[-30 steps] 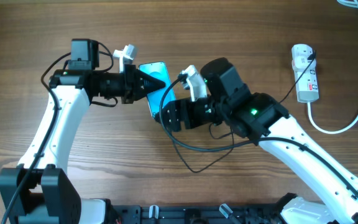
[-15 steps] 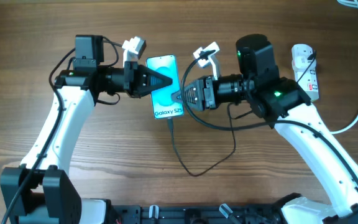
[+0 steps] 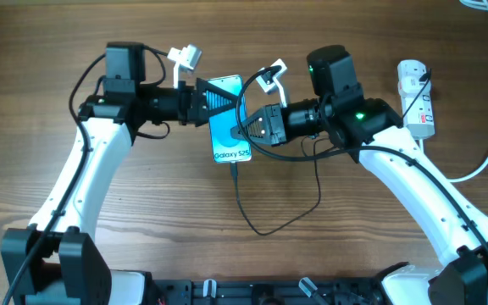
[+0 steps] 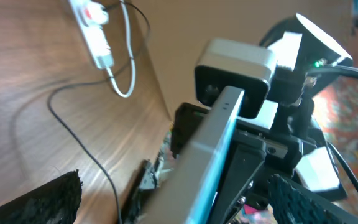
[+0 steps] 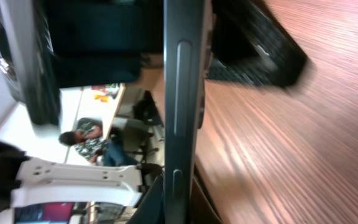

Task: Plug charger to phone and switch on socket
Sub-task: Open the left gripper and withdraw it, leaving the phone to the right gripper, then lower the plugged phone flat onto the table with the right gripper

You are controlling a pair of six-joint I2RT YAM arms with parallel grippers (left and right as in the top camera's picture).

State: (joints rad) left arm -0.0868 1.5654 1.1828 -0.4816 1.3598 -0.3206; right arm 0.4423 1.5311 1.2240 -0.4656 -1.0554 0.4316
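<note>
The phone, cyan screen up with small text at its near end, hangs above the table between both arms. My right gripper is shut on its right edge. In the right wrist view the phone stands edge-on, with my right gripper pinching it. My left gripper is open around the phone's far left corner. Its fingers stand wide either side of the phone. The charger curls over the table, its tip at the phone's near end. The socket lies far right.
The socket's thick white cord loops off the right edge. In the left wrist view the socket and the charger lie on the wood beyond the phone. The arms' bases stand at the front edge.
My left gripper has opened and let go of the phone. My right gripper has shut on the phone's right edge. The phone has shifted slightly away and to the right.
</note>
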